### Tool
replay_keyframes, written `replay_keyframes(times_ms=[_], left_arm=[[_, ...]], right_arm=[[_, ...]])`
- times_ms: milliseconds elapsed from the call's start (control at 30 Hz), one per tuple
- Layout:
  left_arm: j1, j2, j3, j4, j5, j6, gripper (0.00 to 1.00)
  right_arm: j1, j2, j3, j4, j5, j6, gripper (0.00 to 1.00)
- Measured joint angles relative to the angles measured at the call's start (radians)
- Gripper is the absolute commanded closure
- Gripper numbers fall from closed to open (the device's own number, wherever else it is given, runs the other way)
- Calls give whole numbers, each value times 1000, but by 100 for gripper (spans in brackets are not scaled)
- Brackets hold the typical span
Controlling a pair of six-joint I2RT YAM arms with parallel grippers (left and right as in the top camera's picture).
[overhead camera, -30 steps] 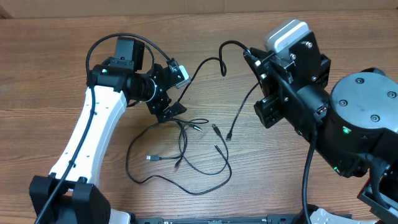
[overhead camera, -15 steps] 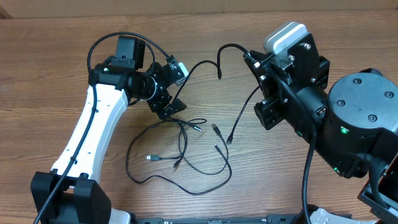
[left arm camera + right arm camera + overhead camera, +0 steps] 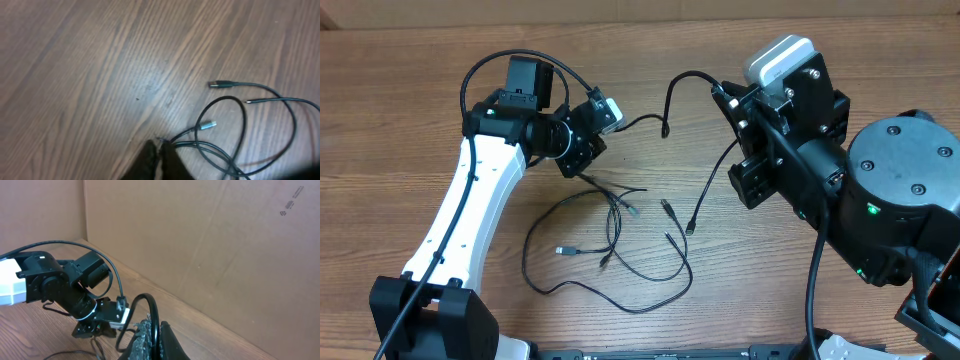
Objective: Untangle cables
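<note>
- Left fingers [image 3: 147, 162] are pressed together, pinching thin black cables [image 3: 613, 208] at the tangle's 11 o'clock edge, well above the wooden surface [image 3: 400, 120].
- Right fingers [image 3: 142, 340] clamp one cable's arching end, at 1 o'clock.

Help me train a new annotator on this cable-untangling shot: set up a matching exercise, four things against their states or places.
Things
1. left gripper
2. right gripper
3. silvery plug
4. cardboard wall

States or places
A. lying flat on the table
B. shut, one of the cables arching up out of it
C. brown, upright behind the table
D. shut, pinching strands at the tangle, well above the table

Pairs: 1-D, 2-B, 3-A, 4-C
</note>
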Motion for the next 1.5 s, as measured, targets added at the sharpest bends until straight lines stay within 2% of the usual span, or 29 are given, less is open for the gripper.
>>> replay_keyframes(times_ms=[167,433,567,700,867,1100,1500], left_arm=[[0,0,0,85,-104,-74,96],[12,-1,6,273,-448,-434,96],[16,-13,47,304,-535,-529,96],[16,-35,113,322,-576,-570,96],[15,-64,222,348,-586,-593,96],[15,-79,344,411,-584,-684,96],[14,-80,351,541,-582,-839,96]], right_arm=[[0,0,0,-8,23,1,96],[0,1,0,-84,216,39,96],[0,5,0,-132,323,55,96],[-35,5,0,-162,402,64,96],[-174,5,0,-192,415,87,96],[-349,5,0,-213,282,101,96],[-518,51,0,-291,86,110,96]])
